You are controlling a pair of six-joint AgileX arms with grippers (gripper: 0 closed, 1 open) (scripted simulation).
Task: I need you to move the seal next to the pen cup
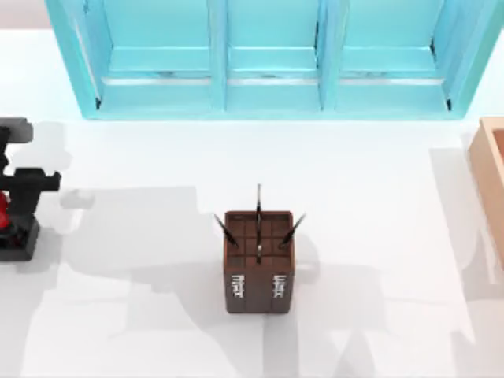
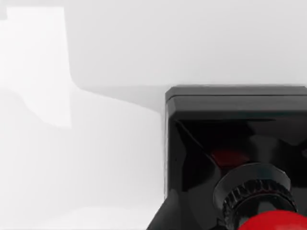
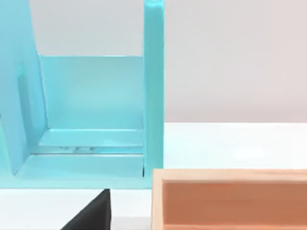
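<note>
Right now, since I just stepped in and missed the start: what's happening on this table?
The left pincer is at the table's far left edge, right over the seal, whose red knob sits just beneath the wrist camera. Whether it grips the seal cannot be told. The pen cup stands at mid-table, well apart from the seal, so the move is not yet done.
</note>
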